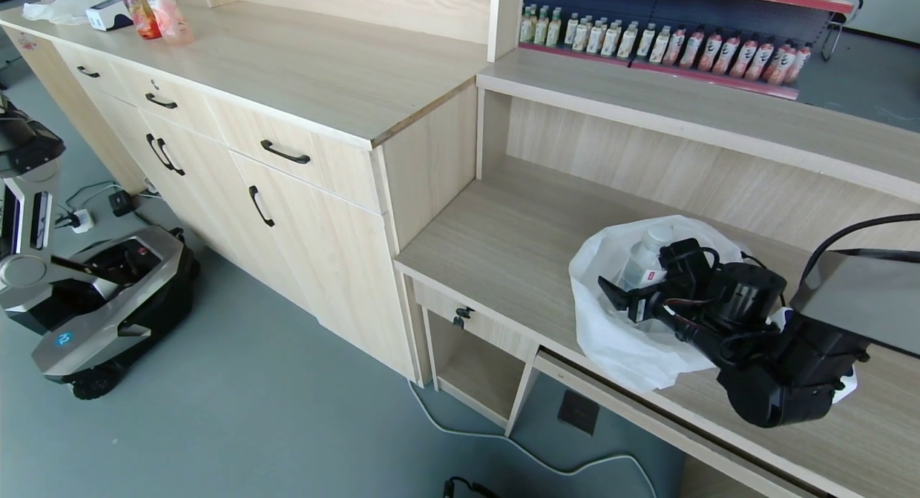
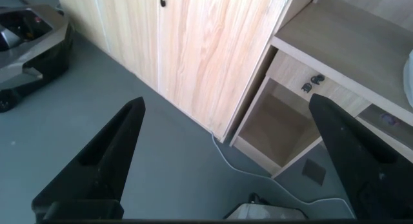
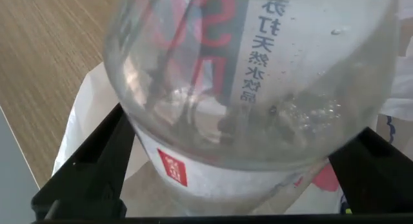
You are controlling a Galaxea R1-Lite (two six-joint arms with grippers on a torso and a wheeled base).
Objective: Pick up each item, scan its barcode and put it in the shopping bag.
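**Head view.** The right gripper [image 1: 632, 297] sits inside the mouth of the white shopping bag [image 1: 618, 347], which rests on the lower counter [image 1: 503, 246]. Its jaws are opening around a clear bottle [image 1: 642, 261] with a white cap. The bottle stands nearly upright, with its lower part inside the bag. To the left is a taller cabinet top [image 1: 323, 67]; at its far corner are two drink bottles [image 1: 154, 9] just beside a small white box [image 1: 108, 13]. A shelf row of bottles [image 1: 661, 45] runs behind the counter.

**Left wrist view.** The left gripper [image 2: 226, 153] hangs above the grey floor [image 2: 77, 88], in front of the cabinet front [image 2: 206, 50]. Its jaws are spread wide apart with nothing between them. A pale cable [image 2: 239, 166] lies on the floor near the cabinet's foot.

**Right wrist view.** The bottle is seen from close by. It spans the gap between the two dark fingers [image 3: 90, 179], which stand open around it. Its label carries a red mark. The white plastic of the bag lies beneath and around the bottle, and the wood-grain counter surface is alongside.
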